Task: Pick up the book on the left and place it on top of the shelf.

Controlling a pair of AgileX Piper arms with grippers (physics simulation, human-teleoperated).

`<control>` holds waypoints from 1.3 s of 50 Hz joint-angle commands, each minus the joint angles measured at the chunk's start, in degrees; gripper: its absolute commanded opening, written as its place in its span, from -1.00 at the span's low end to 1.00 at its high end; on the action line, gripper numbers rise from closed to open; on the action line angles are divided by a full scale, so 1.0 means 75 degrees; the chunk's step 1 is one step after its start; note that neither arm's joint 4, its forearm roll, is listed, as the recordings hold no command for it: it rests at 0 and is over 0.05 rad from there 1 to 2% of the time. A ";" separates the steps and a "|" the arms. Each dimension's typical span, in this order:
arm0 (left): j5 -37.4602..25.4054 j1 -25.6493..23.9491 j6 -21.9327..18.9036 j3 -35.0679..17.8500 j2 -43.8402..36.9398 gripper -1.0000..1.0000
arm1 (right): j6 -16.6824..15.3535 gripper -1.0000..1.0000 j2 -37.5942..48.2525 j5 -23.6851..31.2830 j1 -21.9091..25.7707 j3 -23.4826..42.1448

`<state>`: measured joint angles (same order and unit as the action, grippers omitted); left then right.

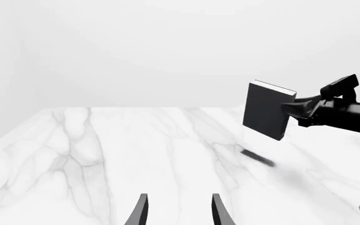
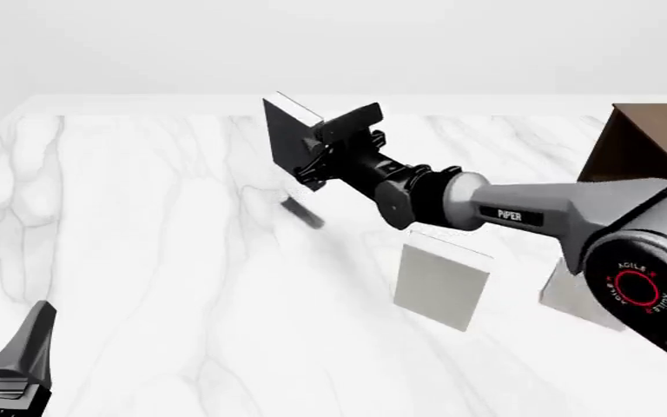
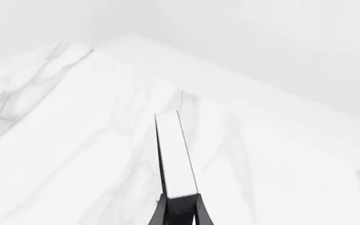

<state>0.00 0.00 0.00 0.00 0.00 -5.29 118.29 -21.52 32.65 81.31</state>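
Pinched between the fingers of the right gripper, the book is held upright in the air above the marble table, its shadow cast below. The shelf is seen well apart at the right. The left gripper is held spread, low over the table.

shelf: cut by right edge | left claw: cut by bottom edge
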 commanded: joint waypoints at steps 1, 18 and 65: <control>0.0000 0.0000 0.0000 0.0000 0.0000 1.00 | -0.0115 -1.00 -0.1518 -0.0090 0.0071 -0.1050; 0.0000 0.0000 0.0000 0.0000 0.0000 1.00 | -0.0577 -1.00 -0.3445 0.0351 0.0292 -0.2122; 0.0000 0.0000 0.0000 0.0000 0.0000 1.00 | -0.2019 -1.00 -0.7782 0.2286 -0.1290 -0.3923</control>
<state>0.00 0.00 0.00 0.00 0.00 -19.30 66.71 -7.27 26.29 53.31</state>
